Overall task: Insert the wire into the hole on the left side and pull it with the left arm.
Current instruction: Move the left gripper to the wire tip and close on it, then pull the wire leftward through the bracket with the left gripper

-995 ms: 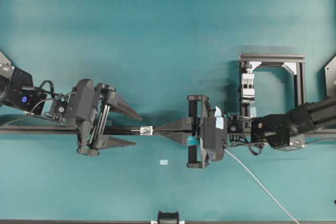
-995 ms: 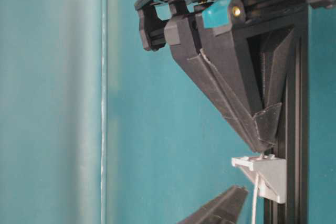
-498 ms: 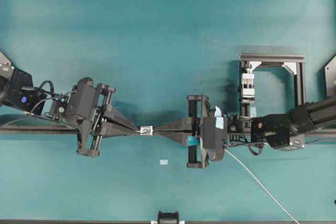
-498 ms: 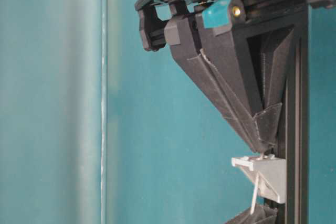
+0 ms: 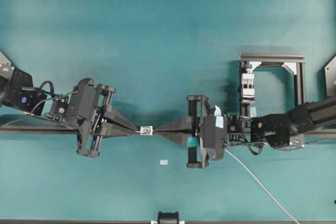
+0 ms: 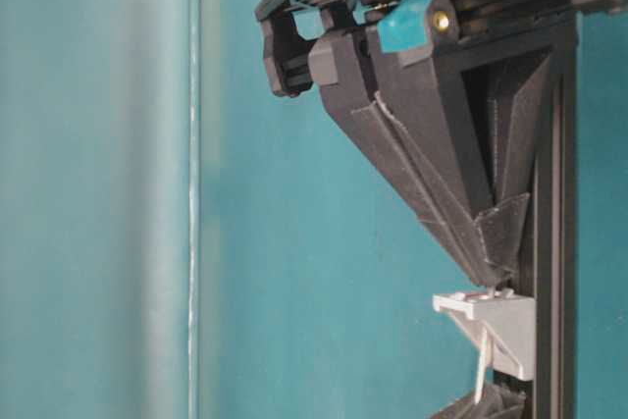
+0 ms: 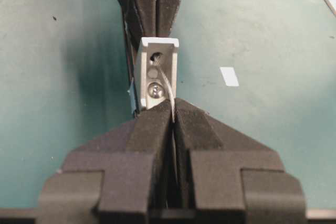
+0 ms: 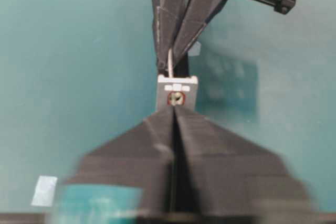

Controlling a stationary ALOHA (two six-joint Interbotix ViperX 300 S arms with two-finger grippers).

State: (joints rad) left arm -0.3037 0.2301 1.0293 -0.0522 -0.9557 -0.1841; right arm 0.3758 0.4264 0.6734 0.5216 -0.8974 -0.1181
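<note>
Left gripper [image 7: 172,121] clenched on the wire [image 7: 166,81] past the hole [image 7: 156,55].
Right gripper [image 8: 174,109] seemingly barely parted — a lingering pinch could resist the pull.

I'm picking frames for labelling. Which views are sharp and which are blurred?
Left wrist view: crisp on the wire and the hole. Right wrist view: soft, smeared along the bottom edge. Overhead view: evenly lit, sharp. Table-level view: sharp, fitting cropped low.

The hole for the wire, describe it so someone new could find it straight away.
Follow the black rail across the teal table to the middle, where the two pincers' tips nearly meet. Between them sits a tiny silver-white square fitting; the hole is the dark round opening in it, with the thin wire coming out, unlike the flat pale tape rectangle nearby.
</note>
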